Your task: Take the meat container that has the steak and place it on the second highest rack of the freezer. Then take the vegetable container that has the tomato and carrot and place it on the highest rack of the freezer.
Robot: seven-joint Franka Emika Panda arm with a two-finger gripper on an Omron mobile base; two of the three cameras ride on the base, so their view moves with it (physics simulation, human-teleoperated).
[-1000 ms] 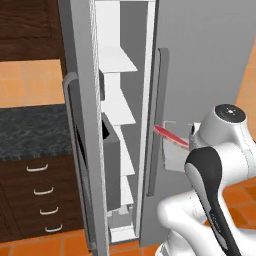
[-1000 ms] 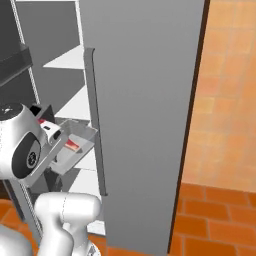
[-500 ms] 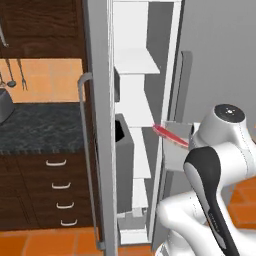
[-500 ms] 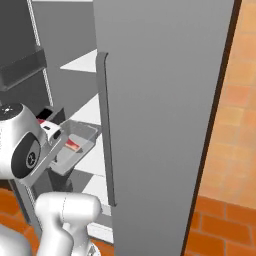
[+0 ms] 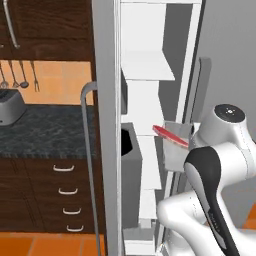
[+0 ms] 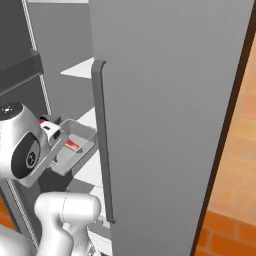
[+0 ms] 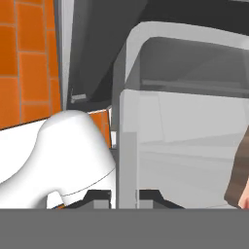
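From behind the arm's left we are looking forward into the open freezer point(image 5: 150, 100), its door edge close before us and a dark counter point(image 5: 45, 130) off to the left. From behind its right we are facing the same freezer's shelves past its grey door point(image 6: 165, 115). From the hand we are peering close along a clear container wall point(image 7: 127, 160).

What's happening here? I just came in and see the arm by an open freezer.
The robot's tool is shut on the rim of a clear meat container with the steak in it. It holds the tub up in front of the open freezer, level with the middle shelves. The tub is not on a rack yet, so the first placement is unfinished.
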